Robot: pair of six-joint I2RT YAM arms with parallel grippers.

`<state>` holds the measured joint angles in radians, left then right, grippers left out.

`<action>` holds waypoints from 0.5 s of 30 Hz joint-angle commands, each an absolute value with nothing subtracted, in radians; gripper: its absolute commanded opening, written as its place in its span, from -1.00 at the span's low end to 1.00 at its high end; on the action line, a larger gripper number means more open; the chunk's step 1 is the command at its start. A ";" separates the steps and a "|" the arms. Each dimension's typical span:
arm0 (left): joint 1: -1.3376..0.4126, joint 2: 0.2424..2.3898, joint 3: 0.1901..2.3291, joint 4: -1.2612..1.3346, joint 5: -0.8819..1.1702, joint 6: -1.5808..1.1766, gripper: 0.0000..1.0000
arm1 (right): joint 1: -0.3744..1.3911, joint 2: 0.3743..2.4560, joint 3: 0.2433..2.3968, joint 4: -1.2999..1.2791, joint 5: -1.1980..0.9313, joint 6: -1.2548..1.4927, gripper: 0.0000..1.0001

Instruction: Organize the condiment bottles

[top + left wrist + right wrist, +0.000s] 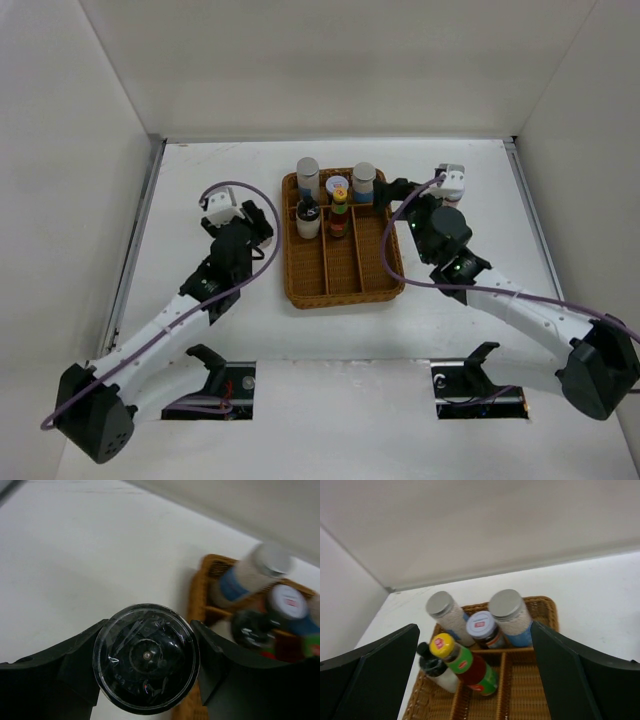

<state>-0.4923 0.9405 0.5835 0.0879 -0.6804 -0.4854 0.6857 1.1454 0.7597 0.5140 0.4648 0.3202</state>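
My left gripper (262,226) (148,640) is shut on a small bottle with a black domed cap (146,658), held just left of the wicker tray (345,285). In the tray's back stand two silver-lidded shakers (307,177) (363,182) (446,611) (510,616) and a blue-lidded jar (337,187) (482,627). In front of them stand the red sauce bottle (340,216) (470,667) and a black-capped white bottle (308,219) (436,670). My right gripper (396,190) (475,645) is open and empty at the tray's back right corner.
The tray's front right compartment holds nothing. White walls (100,150) close in the table on the left, back and right. Cables loop over both arms.
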 commanded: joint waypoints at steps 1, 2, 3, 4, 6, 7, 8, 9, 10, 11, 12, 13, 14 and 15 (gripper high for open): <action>-0.643 0.893 0.666 0.130 -0.672 -0.483 -0.31 | 0.653 1.134 0.730 0.496 0.532 0.376 1.00; -0.695 0.899 0.672 0.138 -0.679 -0.488 -0.31 | 0.645 1.131 0.724 0.488 0.540 0.388 1.00; -0.740 0.914 0.676 0.153 -0.689 -0.495 -0.31 | 0.639 1.126 0.718 0.483 0.540 0.400 1.00; -0.778 0.931 0.680 0.176 -0.698 -0.497 -0.31 | 0.633 1.120 0.713 0.479 0.535 0.408 1.00; -0.843 0.971 0.680 0.245 -0.718 -0.492 -0.31 | 0.628 1.111 0.707 0.471 0.528 0.413 1.00; -0.863 0.994 0.675 0.285 -0.725 -0.486 -0.31 | 0.628 1.106 0.704 0.468 0.525 0.414 1.00; -0.878 1.023 0.672 0.322 -0.726 -0.477 -0.31 | 0.628 1.101 0.700 0.466 0.523 0.413 1.00; -0.881 1.052 0.672 0.345 -0.723 -0.469 -0.31 | 0.628 1.098 0.695 0.466 0.528 0.413 1.00; -0.886 1.081 0.673 0.356 -0.727 -0.460 -0.31 | 0.627 1.095 0.692 0.465 0.532 0.410 1.00; -0.887 1.112 0.673 0.365 -0.727 -0.453 -0.31 | 0.621 1.089 0.686 0.462 0.537 0.410 1.00; -0.887 1.138 0.672 0.371 -0.721 -0.449 -0.31 | 0.611 1.085 0.684 0.457 0.540 0.410 1.00; -0.887 1.164 0.669 0.374 -0.721 -0.449 -0.31 | 0.599 1.080 0.681 0.450 0.545 0.413 1.00; -0.889 1.192 0.663 0.382 -0.722 -0.448 -0.31 | 0.587 1.075 0.681 0.442 0.549 0.414 1.00; -0.884 1.218 0.657 0.393 -0.715 -0.449 -0.31 | 0.572 1.075 0.683 0.433 0.555 0.414 1.00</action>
